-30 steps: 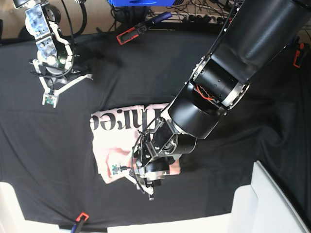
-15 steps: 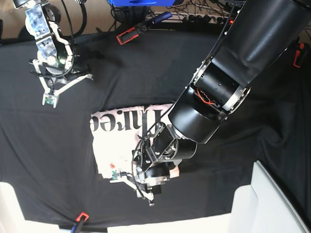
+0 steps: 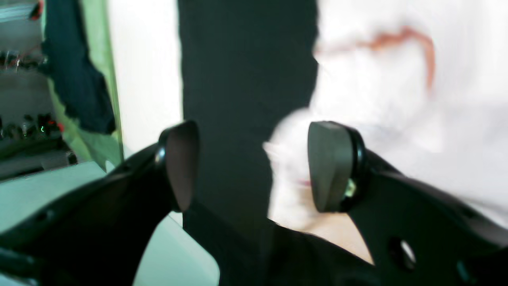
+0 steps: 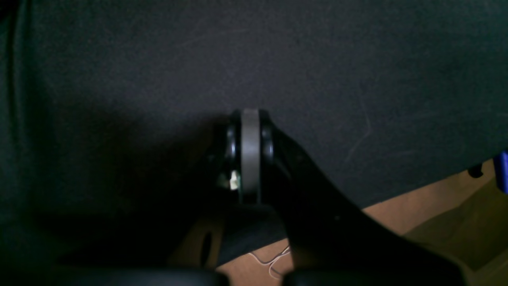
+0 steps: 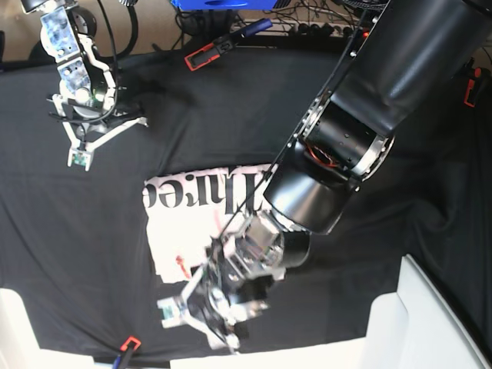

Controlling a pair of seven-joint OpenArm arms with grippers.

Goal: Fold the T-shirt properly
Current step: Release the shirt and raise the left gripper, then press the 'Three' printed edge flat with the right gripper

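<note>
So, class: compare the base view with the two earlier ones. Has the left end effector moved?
Yes. The left end effector has drawn off the T-shirt, toward the picture's bottom edge, and now sits beyond the shirt's lower hem, over the black table cloth.

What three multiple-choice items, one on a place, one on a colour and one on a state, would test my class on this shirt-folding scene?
1. Where does the folded T-shirt lie?
A. On the black table cloth, near its middle
B. Inside the white bin
C. Draped over the right arm

2. What colour is the lettering on the T-shirt?
A. Red
B. Black
C. Blue

3. How do the jaws of the left end effector stand?
A. Clamped on a sleeve
B. Pressed shut on nothing
C. Apart, with nothing between them

Answers:
1 A, the base view shows the pale shirt flat on the dark cloth.
2 B, the large letters along its upper edge read black.
3 C, the left wrist view shows a clear gap between the two pads, with cloth and shirt edge behind it.
</note>
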